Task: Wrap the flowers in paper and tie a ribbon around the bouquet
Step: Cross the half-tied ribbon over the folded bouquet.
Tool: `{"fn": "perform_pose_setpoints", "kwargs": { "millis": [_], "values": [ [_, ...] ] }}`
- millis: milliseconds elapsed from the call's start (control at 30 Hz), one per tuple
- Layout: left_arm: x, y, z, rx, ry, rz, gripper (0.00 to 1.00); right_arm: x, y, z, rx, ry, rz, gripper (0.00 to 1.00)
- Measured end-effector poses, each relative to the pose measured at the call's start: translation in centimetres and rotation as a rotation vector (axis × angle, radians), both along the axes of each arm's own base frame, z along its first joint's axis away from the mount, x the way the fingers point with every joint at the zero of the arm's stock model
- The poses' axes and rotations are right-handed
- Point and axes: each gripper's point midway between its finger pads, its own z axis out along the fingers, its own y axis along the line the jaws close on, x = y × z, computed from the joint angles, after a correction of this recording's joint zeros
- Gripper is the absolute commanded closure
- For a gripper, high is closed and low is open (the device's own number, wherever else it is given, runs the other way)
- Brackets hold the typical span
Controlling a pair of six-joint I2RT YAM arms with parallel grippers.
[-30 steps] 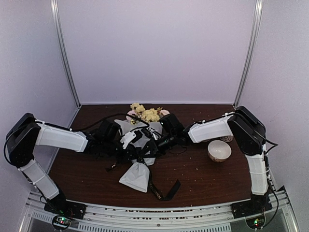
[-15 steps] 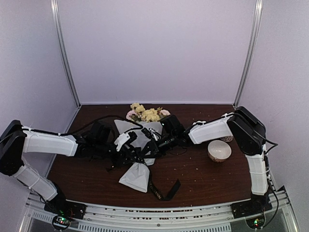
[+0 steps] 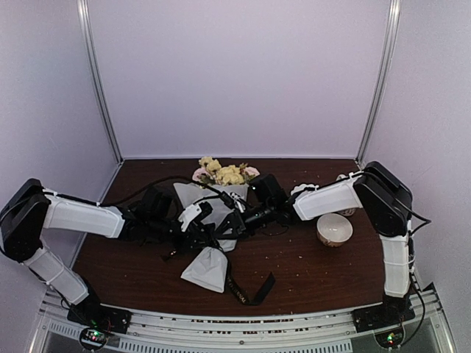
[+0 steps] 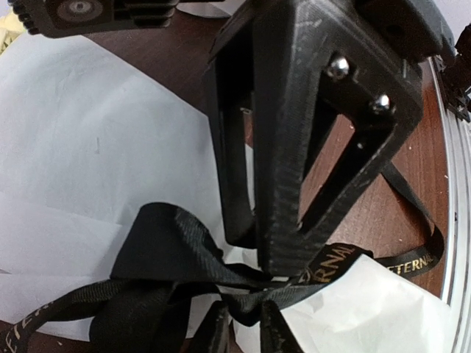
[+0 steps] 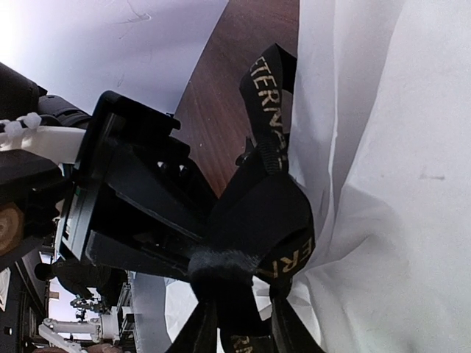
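Note:
The bouquet lies mid-table: yellow and pink flowers (image 3: 221,173) at the far end, the pale paper (image 3: 208,268) cone pointing toward me. A black ribbon (image 3: 254,293) with gold lettering crosses the cone's waist and trails off to the near right. My left gripper (image 3: 210,225) and right gripper (image 3: 234,220) meet over that waist, nearly touching. In the left wrist view my left gripper (image 4: 245,323) is shut on a fold of ribbon (image 4: 176,250), the right gripper's fingers (image 4: 294,147) just beyond. In the right wrist view my right gripper (image 5: 239,323) is partly open at a ribbon (image 5: 268,213) loop beside the paper (image 5: 383,169).
A white bowl (image 3: 335,229) stands at the right, below the right forearm; a second bowl (image 3: 346,211) peeks out behind that arm. Small crumbs dot the dark wooden table (image 3: 309,272). Walls close in the back and sides.
The left arm drew back to the left, then edged in toward the bouquet again, its jaws loosening and closing on the ribbon. The right arm shifted slightly right.

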Motion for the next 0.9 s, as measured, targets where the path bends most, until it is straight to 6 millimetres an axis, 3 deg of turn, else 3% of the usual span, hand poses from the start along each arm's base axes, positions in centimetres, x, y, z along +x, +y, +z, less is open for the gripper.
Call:
{"fn": "perform_pose_setpoints", "kwargs": {
  "millis": [133,367,600,900],
  "values": [
    [0.2,-0.1,-0.3,-0.001,0.004,0.006,0.99,0.0,0.0,0.3,0.01,0.002,-0.006,0.73],
    [0.5,-0.3,-0.1,-0.014,-0.011,0.012,1.0,0.0,0.4,0.7,0.025,0.007,-0.012,0.69],
    [1.0,-0.4,0.1,-0.019,-0.026,0.029,1.0,-0.1,0.5,0.6,0.022,-0.001,-0.014,0.98],
    [1.6,-0.7,0.8,-0.042,-0.056,0.042,1.0,-0.2,0.4,1.0,0.02,-0.008,-0.013,0.95]
  ]
}}
